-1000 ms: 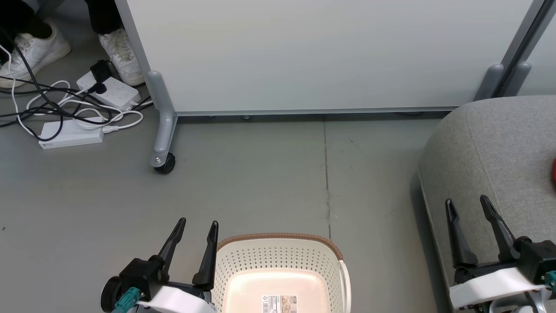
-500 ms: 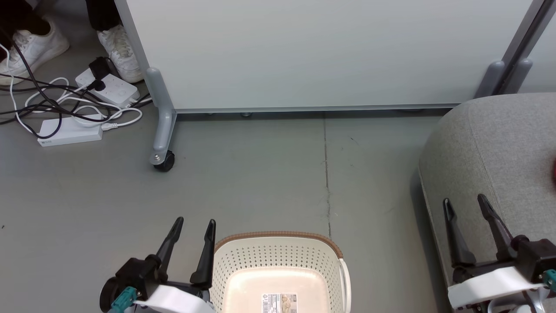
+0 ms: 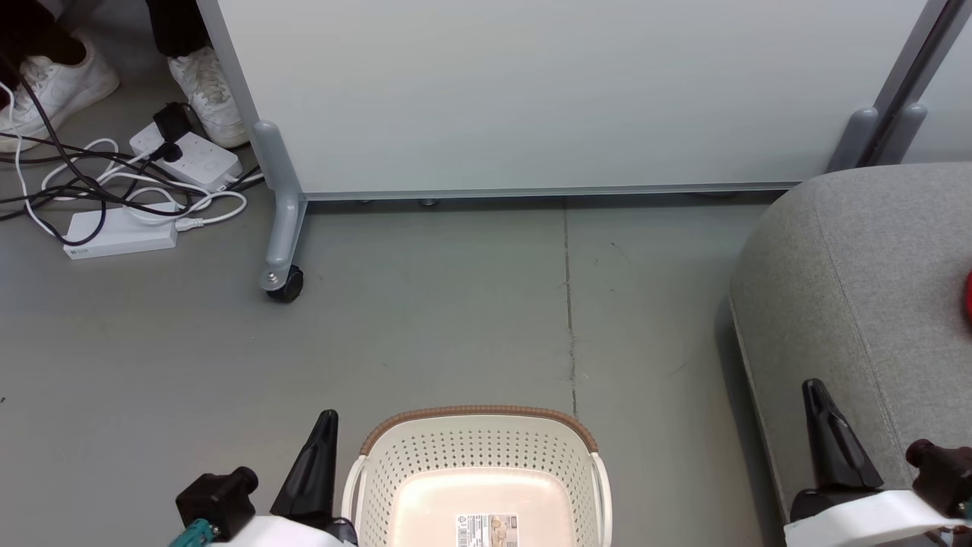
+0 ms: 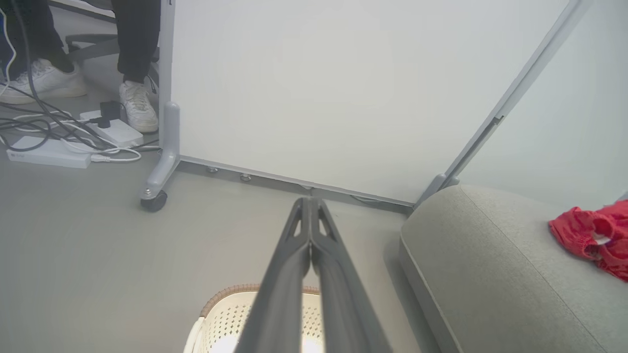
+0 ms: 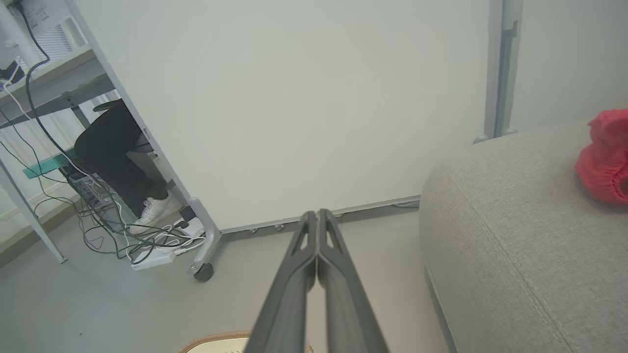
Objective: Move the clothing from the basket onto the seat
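While right pincer (image 5: 316, 214) sits closed, clothing (image 5: 604, 162) apart rightward

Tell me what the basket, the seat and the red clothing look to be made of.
The basket looks like moulded cream plastic, smooth and slightly glossy, its walls punched with even holes; the brown rim looks woven, perhaps imitation. The seat is matte grey woven upholstery, with grain and a stitched seam. The clothing seems soft red cloth, possibly knit: it lies crumpled.
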